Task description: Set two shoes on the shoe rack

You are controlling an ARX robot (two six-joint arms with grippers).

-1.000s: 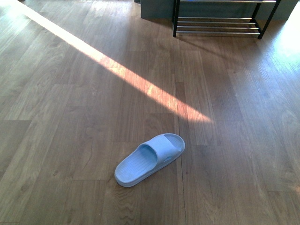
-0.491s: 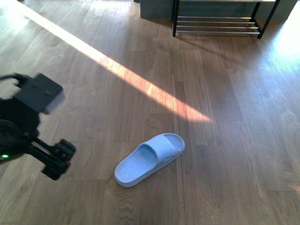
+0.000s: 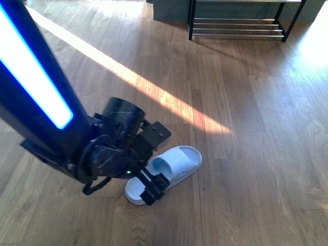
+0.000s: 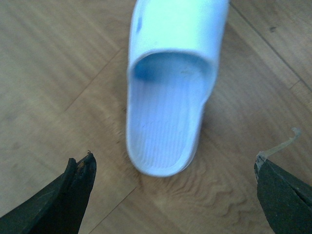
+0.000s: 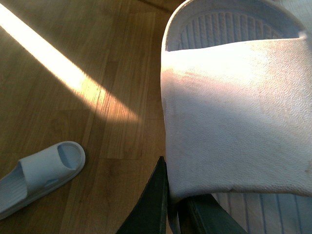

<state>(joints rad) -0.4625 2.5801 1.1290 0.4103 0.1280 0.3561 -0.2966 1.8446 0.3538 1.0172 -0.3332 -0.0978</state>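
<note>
Blue rubber, counted twice: floor slide point(image 3: 174, 164) flat on wooden floor point(image 3: 256, 128), lower centre; held slide point(image 5: 234, 112) pinched by its strap in right gripper point(image 5: 175, 209). Left gripper point(image 4: 173, 161) spread wide astride the floor slide's heel, gripping nothing. One shoe rack point(image 3: 236, 35), top edge, visible shelves bare. Both placements left, by the look of it.

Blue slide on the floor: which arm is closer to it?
Left. Left gripper hovers at the heel of the floor slide, jaws open; right gripper, clamping a second slide, is well away.

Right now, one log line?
left gripper: open at heel of floor slide | right gripper: shut on second slide | shoe rack: ahead, unreached
</note>
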